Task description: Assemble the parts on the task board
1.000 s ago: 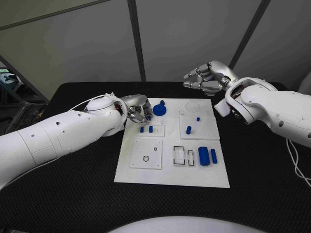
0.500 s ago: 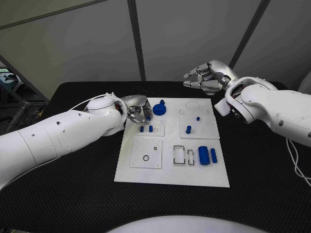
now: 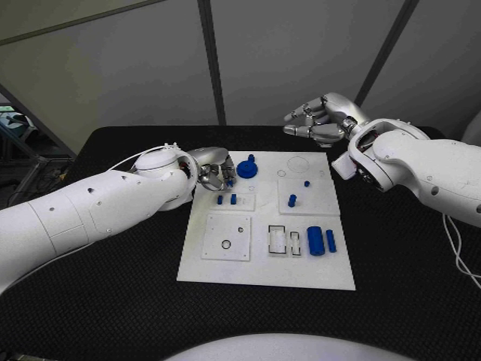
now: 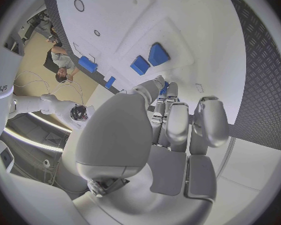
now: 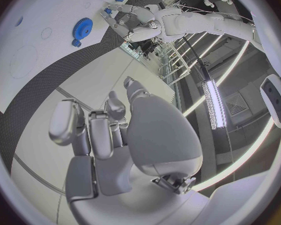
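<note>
Reaching in from the left, we are keeping our left hand (image 3: 211,171) over the board's (image 3: 264,277) far left corner, fingers curled together just beside the gear (image 3: 246,169). The wrist view is showing a sliver of blue at the fingertips (image 4: 160,85), but we cannot tell whether they are pinching it. Two small pegs (image 3: 226,200) are standing on the plate just in front of that hand. Moving right, another peg (image 3: 291,201) is standing on the next plate, while the slots (image 3: 282,241) nearer us are waiting unfilled beside a cylinder (image 3: 316,241) and a thin bar (image 3: 331,241). We are judging the job partly done. Our right hand (image 3: 319,120) is hovering beyond the board's far edge, fingers curled in, holding nothing.
</note>
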